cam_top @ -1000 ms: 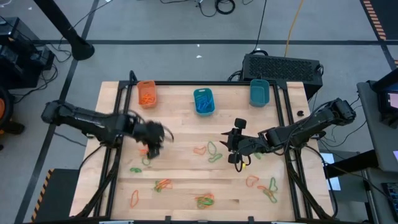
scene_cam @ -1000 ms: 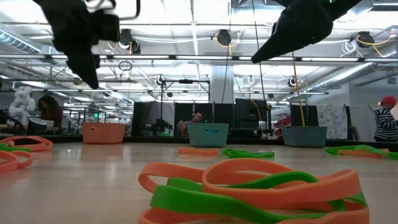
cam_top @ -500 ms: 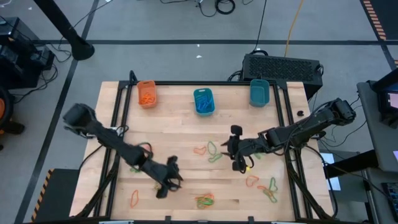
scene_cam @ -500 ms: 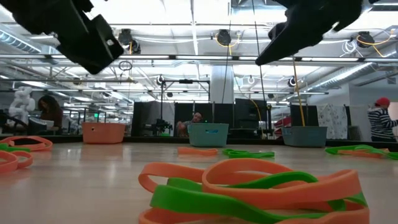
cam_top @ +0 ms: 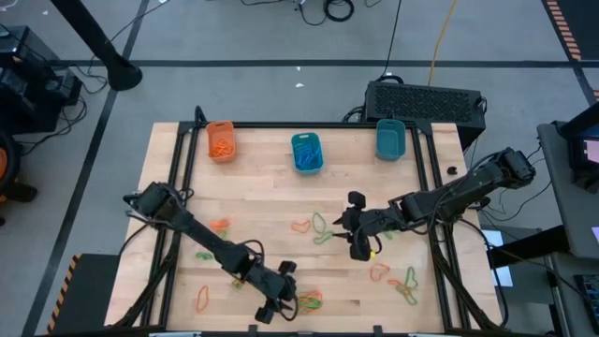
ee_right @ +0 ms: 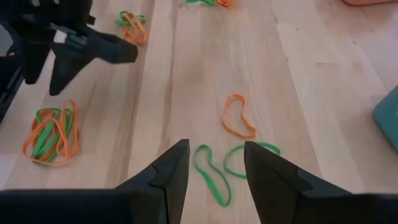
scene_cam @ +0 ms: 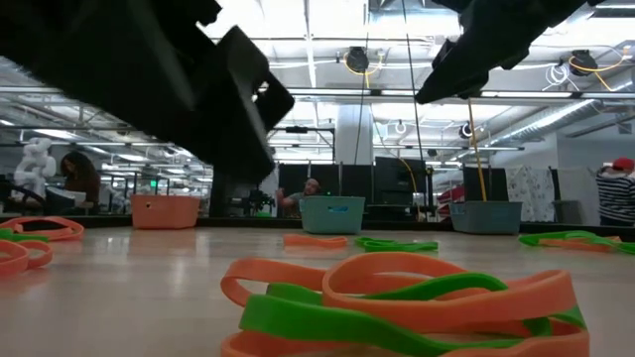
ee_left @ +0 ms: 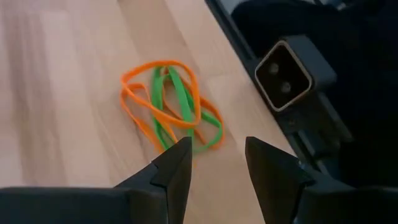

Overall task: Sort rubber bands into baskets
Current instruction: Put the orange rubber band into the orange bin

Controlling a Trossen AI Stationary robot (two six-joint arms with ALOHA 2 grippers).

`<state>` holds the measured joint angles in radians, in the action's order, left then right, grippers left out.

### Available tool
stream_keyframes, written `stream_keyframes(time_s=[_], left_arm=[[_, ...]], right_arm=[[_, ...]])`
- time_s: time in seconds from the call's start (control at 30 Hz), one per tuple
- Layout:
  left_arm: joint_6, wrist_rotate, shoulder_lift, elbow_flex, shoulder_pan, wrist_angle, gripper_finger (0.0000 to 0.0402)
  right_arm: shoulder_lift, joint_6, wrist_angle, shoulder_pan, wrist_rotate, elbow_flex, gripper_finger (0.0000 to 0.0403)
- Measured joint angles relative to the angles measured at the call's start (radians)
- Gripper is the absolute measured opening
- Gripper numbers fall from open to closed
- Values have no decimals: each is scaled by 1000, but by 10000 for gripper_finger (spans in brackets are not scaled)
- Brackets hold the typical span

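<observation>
Open lab floor, people at desks far behind in the low view; work surface is a wooden table (cam_top: 281, 201) framed by black rails. Three baskets along the far edge: orange basket (cam_top: 221, 140) with orange bands in it, middle teal basket (cam_top: 306, 152) with blue bands, right teal basket (cam_top: 390, 139).

Loose rubber bands are scattered over the near half. An orange/green tangle (ee_left: 171, 106) sits at the near edge, close to the low camera (ee_left: 285, 74). A lone orange band (ee_right: 238, 116) and two green bands (ee_right: 214, 170) lie mid-table.

Left gripper (cam_top: 276, 304) hovers low beside the tangle, fingers spread, nothing held. Right gripper (cam_top: 358, 241) hangs over mid-table near the green bands, fingers also apart, empty.

Doing the step well, my read:
- Tangle is mixed colours. Pinch one strand at an outer loop rather than the crossing, or both colours come up together.
- Descend until the fingertips touch wood; the bands lie flat and thin.
- Watch clearance to the camera housing and the rail at the edge.
- Lift slowly and check that the other bands drop off.

Versus a second ago: left arm has swung from the left-middle of the table down to the near edge. Right arm has barely moved. Bands and baskets unchanged.
</observation>
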<state>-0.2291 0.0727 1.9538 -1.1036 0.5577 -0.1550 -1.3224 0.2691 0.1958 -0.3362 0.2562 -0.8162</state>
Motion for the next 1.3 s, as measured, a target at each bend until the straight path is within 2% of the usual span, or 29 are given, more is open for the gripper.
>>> stream_keyframes(time_s=[0.5,0.87,1.03,1.13,1.3], left_arm=[[35,16,29,-2,-42,7,157],[10,132,116,-2,-62,-102,155],[7,135,117,-2,-67,-94,118],[7,133,117,-2,-68,-87,81],[13,117,110,-2,-67,-68,12]], right_arm=[[0,-49,-5,-26,3,0,146],[0,-51,-4,-26,4,0,146],[0,-53,-1,-26,-14,0,146],[0,-49,6,-26,-56,0,146],[0,-47,6,-27,-61,0,146]])
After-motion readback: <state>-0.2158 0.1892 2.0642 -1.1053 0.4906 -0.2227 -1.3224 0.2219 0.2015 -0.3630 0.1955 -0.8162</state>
